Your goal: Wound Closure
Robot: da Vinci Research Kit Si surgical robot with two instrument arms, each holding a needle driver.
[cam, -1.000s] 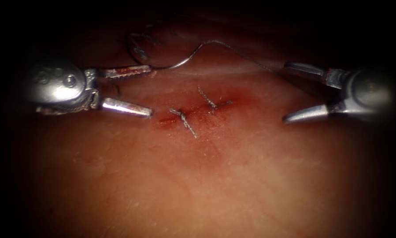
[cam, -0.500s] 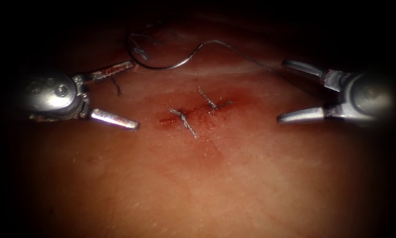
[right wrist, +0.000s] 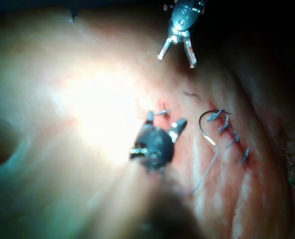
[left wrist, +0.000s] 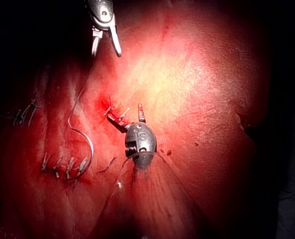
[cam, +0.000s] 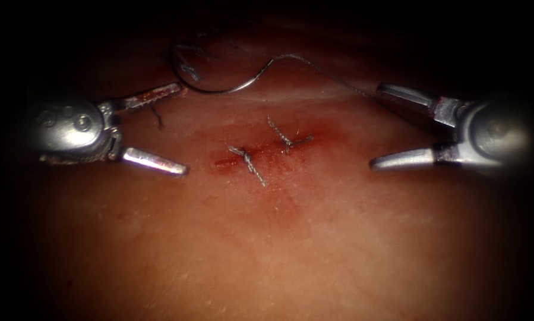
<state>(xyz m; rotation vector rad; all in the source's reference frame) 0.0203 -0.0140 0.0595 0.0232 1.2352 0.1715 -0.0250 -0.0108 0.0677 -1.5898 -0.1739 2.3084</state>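
Observation:
The short cut (cam: 261, 153) in the tissue (cam: 267, 249) carries two knotted stitches (cam: 249, 161) with red fluid around them. Beyond the cut, the curved needle (cam: 219, 91) lies loose on the tissue surface, held by neither tool. Its thread (cam: 320, 68) trails to the right, passing by the right tool's upper jaw. The left tool (cam: 182, 129) sits left of the cut, open and holding nothing. Right of the cut, the right tool (cam: 376, 126) is open and also holds nothing. The needle (left wrist: 85, 142) (right wrist: 205, 127) lies beside an older stitch row.
A short dark end of thread (cam: 157, 117) lies on the tissue by the left tool's upper jaw. An older row of stitches (left wrist: 63, 168) (right wrist: 232, 134) runs beyond the needle. More old stitches (left wrist: 25, 114) sit further out.
The left tool has drawn back to the left, away from the needle, with its jaws still open. The right tool has edged slightly left. Needle and thread have not moved.

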